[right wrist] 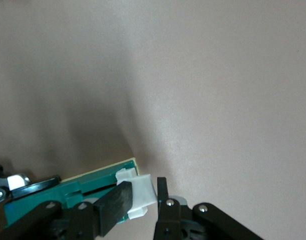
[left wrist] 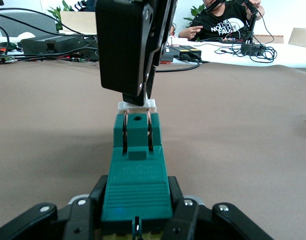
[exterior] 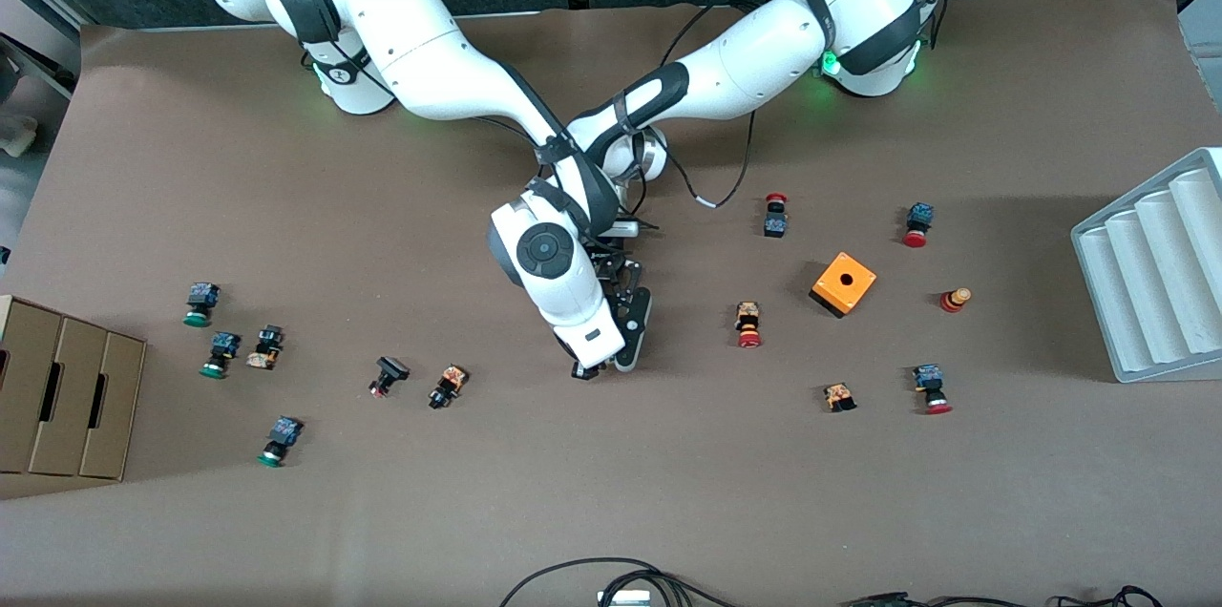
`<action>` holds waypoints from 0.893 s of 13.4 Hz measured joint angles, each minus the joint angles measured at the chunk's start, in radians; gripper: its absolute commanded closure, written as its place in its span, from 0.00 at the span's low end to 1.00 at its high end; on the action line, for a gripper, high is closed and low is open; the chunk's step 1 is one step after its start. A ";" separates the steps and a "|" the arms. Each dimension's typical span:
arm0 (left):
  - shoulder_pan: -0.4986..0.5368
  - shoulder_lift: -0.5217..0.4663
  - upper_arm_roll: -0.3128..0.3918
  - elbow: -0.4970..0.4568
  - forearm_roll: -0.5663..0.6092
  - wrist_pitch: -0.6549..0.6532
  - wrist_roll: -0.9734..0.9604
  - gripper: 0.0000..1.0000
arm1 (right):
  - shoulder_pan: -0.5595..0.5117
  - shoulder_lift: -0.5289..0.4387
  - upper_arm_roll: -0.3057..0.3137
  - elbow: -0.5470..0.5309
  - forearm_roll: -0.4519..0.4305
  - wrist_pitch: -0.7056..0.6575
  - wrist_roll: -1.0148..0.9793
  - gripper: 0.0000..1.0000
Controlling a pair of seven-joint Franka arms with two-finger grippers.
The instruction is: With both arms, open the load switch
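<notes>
The load switch is a narrow dark-green block with a white end piece. It is held level just above the table's middle. My left gripper is shut on the green body, one finger on each side. My right gripper comes down from above and is shut on the white end piece. In the front view the two hands meet at the middle of the table. There the right gripper sits beside the left gripper, and the switch is hidden between them.
Several small push buttons lie scattered toward both ends of the table. An orange cube with a hole and a white ribbed rack stand toward the left arm's end. Cardboard boxes sit at the right arm's end. Cables lie at the front edge.
</notes>
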 measured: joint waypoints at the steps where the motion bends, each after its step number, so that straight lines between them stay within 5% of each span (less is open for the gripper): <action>1: 0.000 0.000 0.000 0.000 0.000 0.000 0.000 0.48 | 0.001 -0.001 -0.001 0.000 0.000 0.000 0.000 0.73; 12: 0.000 0.000 0.000 0.000 0.000 0.000 0.000 0.48 | 0.012 -0.028 -0.006 -0.007 0.000 -0.038 0.011 0.73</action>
